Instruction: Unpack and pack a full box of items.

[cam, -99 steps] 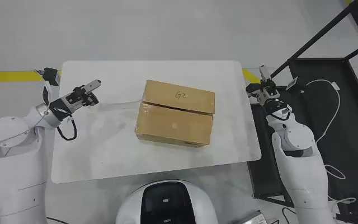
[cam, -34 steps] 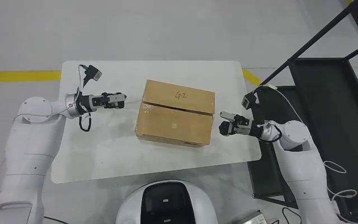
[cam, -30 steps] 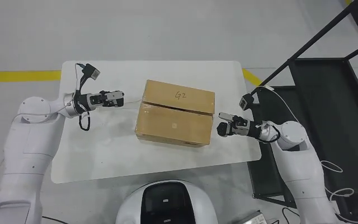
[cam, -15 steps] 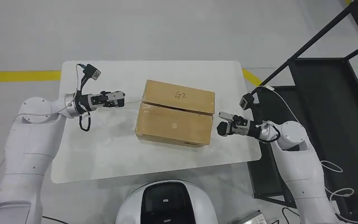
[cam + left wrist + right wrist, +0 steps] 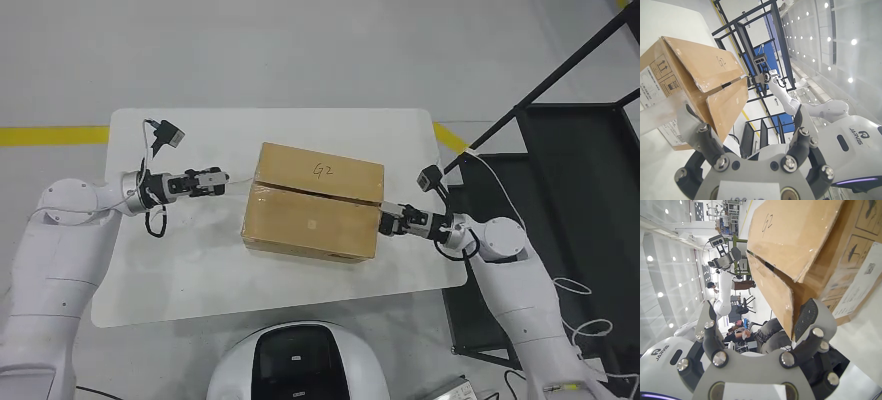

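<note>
A brown cardboard box (image 5: 315,200) with its top flaps down and a handwritten mark sits mid-table. My left gripper (image 5: 222,182) hovers level with the box's left end, a short gap away, and is open. In the left wrist view the box (image 5: 696,75) shows its centre seam, and the left gripper (image 5: 744,115) holds nothing. My right gripper (image 5: 386,221) is at the box's right end. In the right wrist view the right gripper (image 5: 757,313) is open, with the edge of the near flap (image 5: 772,298) between its fingers, against one ribbed pad (image 5: 806,315).
The white table (image 5: 200,280) has bare surface around the box. A black metal rack (image 5: 580,180) stands just past the table's right edge, beside my right arm. A yellow floor line (image 5: 50,135) runs behind the table.
My right gripper has moved left from beside the box up to its right end, over the flap edge. My left gripper has shifted slightly right towards the box. The box stays put.
</note>
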